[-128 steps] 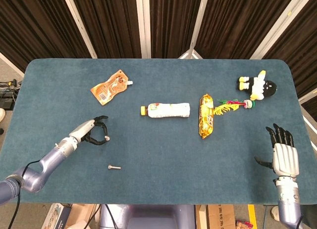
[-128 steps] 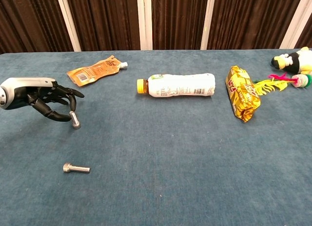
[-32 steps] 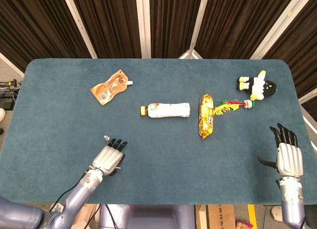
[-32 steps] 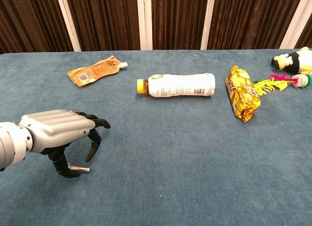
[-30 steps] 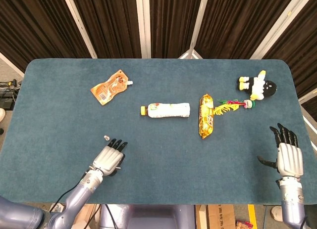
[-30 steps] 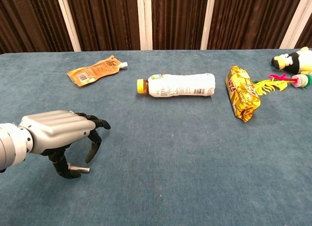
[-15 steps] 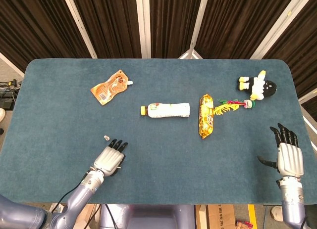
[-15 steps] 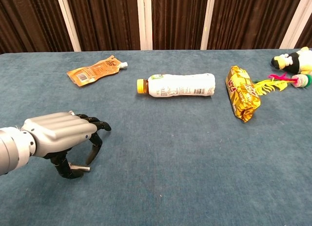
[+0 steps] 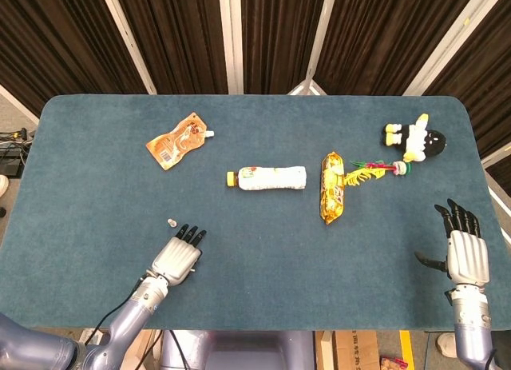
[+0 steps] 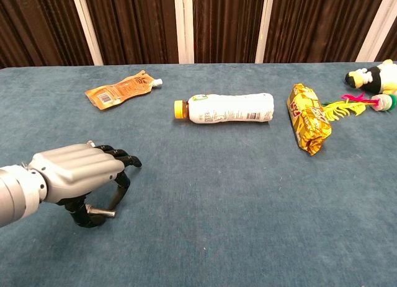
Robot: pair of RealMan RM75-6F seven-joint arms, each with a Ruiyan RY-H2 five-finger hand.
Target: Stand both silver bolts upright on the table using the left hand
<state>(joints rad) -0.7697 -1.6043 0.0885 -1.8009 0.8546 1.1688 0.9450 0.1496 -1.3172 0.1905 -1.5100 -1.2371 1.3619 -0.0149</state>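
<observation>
Left hand (image 10: 77,175): curled over the lying bolt (image 10: 101,212), fingers closing on it.
Standing bolt (image 9: 171,222): upright just beyond that hand.
Right hand (image 9: 461,250): empty, fingers apart.
Risk: lying bolt rolls away; knuckles topple the standing bolt.

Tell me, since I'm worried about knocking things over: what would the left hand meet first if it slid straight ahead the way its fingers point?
Probably the standing bolt, just ahead-left of the left hand; depth is unclear.
</observation>
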